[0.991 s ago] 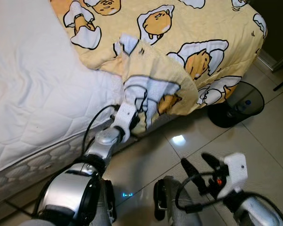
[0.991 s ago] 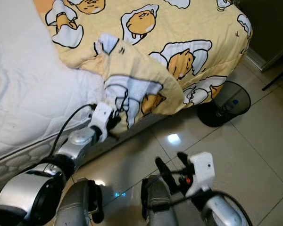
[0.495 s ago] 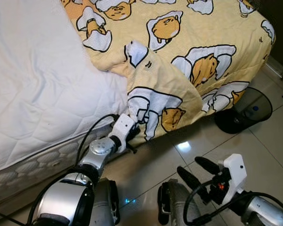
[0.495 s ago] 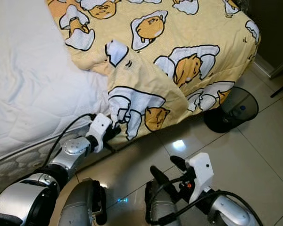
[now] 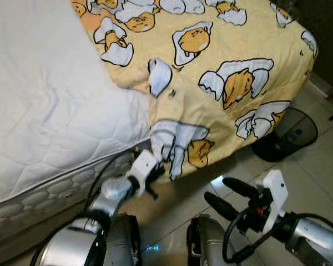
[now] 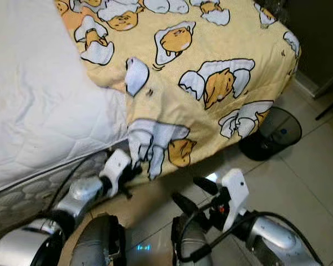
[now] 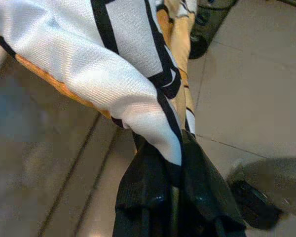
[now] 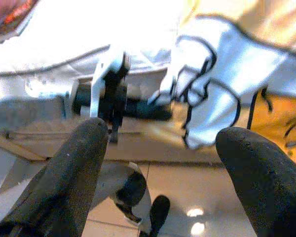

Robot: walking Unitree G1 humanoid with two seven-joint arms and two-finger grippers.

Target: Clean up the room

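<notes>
1. Blanket [image 5: 211, 83], yellow with cartoon egg prints, covers the foot of the bed and hangs over its corner toward the tiled floor [image 5: 322, 160]; bare white mattress [image 5: 44, 111] lies to my left. My left pincer [image 5: 155, 169] grips the blanket's hanging corner beside the mattress edge. My right pincer [image 5: 225, 197] hovers above the floor, fingers wide apart, holding nothing. A black wastebasket [image 5: 291, 133] stands on the floor near the bed's corner.
2. Left wrist: my black fingers [image 7: 197, 197] are pinched tight on a fold of the blanket [image 7: 113, 74].
3. Right wrist: two spread fingers [image 8: 74, 173] frame the left pincer [image 8: 155, 111] at the blanket's corner.
</notes>
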